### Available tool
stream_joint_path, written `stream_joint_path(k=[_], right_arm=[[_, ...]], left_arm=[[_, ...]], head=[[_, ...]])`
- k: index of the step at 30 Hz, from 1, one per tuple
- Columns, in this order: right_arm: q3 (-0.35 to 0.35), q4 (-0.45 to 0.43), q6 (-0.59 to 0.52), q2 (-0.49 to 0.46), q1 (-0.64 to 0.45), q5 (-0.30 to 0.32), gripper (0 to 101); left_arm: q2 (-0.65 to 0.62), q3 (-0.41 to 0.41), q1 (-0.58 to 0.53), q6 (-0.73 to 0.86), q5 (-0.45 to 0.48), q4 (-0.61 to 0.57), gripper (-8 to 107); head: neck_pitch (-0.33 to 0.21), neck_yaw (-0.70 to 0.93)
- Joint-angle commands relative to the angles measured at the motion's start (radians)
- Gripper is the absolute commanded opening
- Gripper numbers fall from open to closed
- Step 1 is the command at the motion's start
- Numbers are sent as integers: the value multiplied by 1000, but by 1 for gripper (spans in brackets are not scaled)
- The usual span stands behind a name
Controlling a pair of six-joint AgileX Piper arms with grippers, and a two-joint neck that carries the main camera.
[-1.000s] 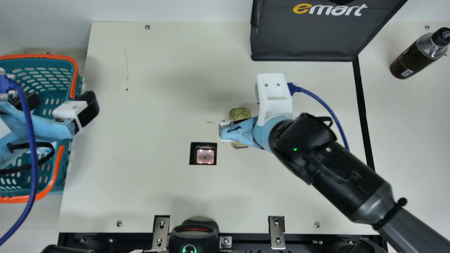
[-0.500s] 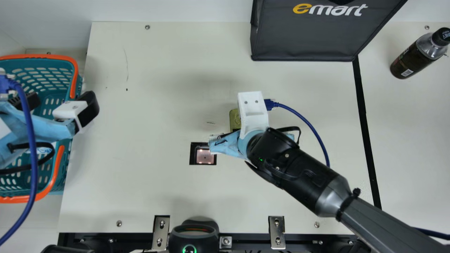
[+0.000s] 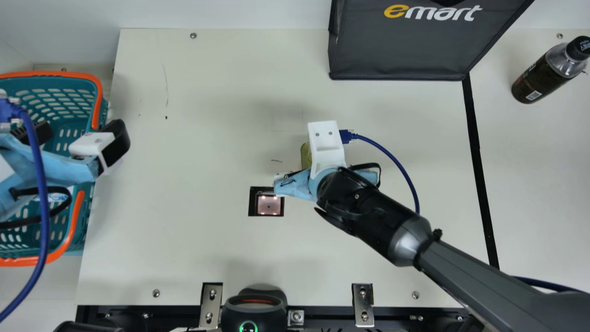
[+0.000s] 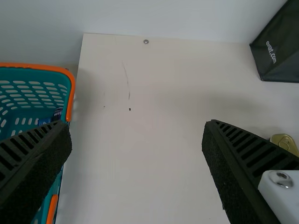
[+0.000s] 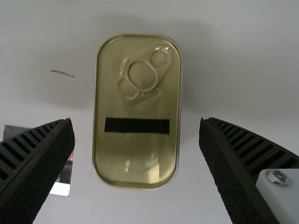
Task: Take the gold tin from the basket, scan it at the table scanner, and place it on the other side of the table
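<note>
Both the black-fingered left gripper (image 3: 74, 138) and the black-fingered right gripper (image 3: 295, 185) gape wide, holding nothing. The left is above the edge of one teal plastic basket (image 3: 69, 77); the right is over one gold rectangular metal tin (image 5: 138, 154), lying near one black-framed table scanner (image 3: 268, 204).

gold tin (image 5: 135, 158) is showing smooth, glossy metal beneath the right gripper (image 3: 293, 183), basket (image 3: 50, 74) is presenting smooth plastic below the left gripper (image 3: 80, 133), bag (image 3: 405, 50) is displaying matt cloth beyond the right gripper

Cream table (image 3: 193, 249) | on top: gold tin (image 5: 135, 151), dark bag (image 3: 401, 50), bottle (image 3: 539, 78) | inset: scanner (image 3: 268, 205)
</note>
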Motion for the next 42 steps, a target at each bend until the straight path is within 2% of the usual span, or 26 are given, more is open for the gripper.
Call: stream_joint_path(k=[1, 8, 16, 22, 31, 34, 38, 42], right_arm=[[-3, -13, 6, 17, -8, -12, 95], [-18, -18, 14, 65, -35, -39, 95], [-33, -35, 18, 81, -42, -28, 42], [-57, -47, 11, 66, -37, 9, 2], [-137, -18, -47, 18, -26, 95, 0], [-163, -4, -69, 9, -23, 114, 0], [-166, 21, -117, -13, -47, 97, 0], [-120, 65, -204, -58, -112, 50, 0]], left_arm=[[0, 0, 0, 0, 0, 0, 90], [0, 0, 0, 0, 0, 0, 90], [0, 0, 0, 0, 0, 0, 90], [0, 0, 0, 0, 0, 0, 90], [0, 0, 0, 0, 0, 0, 90], [0, 0, 0, 0, 0, 0, 90], [0, 0, 0, 0, 0, 0, 90], [0, 0, 0, 0, 0, 0, 90]], head=[[-27, 2], [-27, 2], [-27, 2], [-27, 2], [-27, 2], [-27, -69], [-27, -162], [-27, -255]])
